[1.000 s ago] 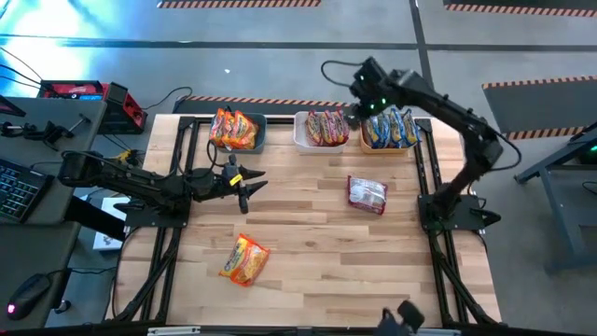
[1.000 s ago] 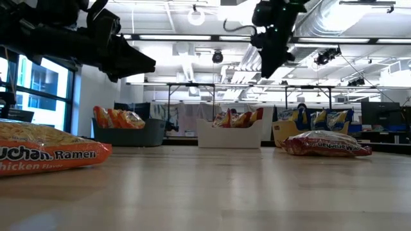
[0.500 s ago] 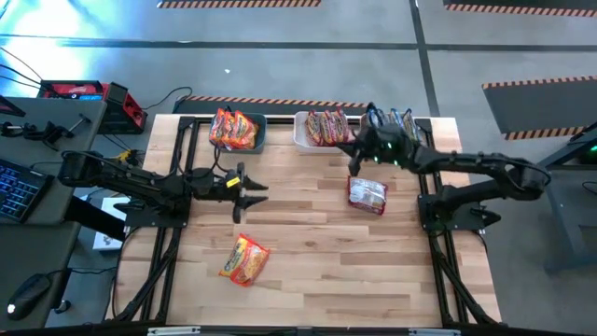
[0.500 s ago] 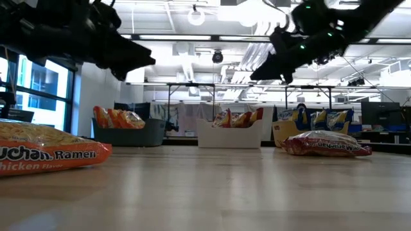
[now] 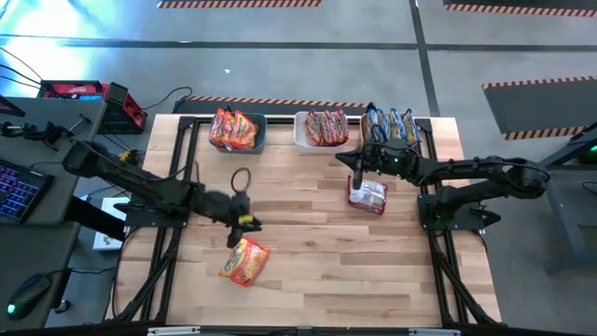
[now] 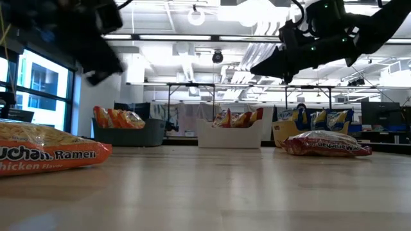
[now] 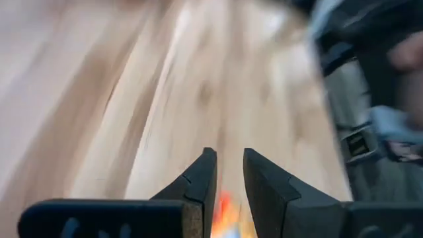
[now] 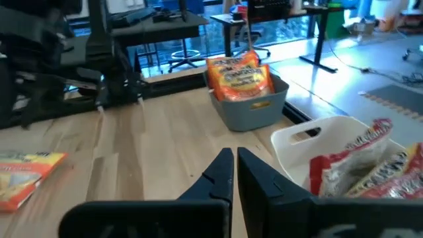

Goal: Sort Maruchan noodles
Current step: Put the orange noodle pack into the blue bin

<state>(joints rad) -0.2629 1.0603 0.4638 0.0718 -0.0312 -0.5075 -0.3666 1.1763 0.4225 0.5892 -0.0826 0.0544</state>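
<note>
One orange-red noodle packet lies flat on the table toward the near edge, and looms close in the low view. A white-maroon packet lies flat right of centre. My left gripper hovers just beyond the orange-red packet, fingers slightly apart, with orange showing between them. My right gripper hangs in the air at the white-maroon packet's far left corner, shut and holding nothing. More packets stand in the three bins.
Along the far edge stand a dark-blue bin with orange-red packets, a white bin with white-maroon ones, and an orange bin with yellow-blue ones. Bare wood lies between the two loose packets. Black frame rails run down both table sides.
My right gripper has swung from above the orange bin down and toward the near edge, ending over the white-maroon packet's far end. My left gripper has moved toward the near edge and turned toward the orange-red packet. Neither packet has moved.
</note>
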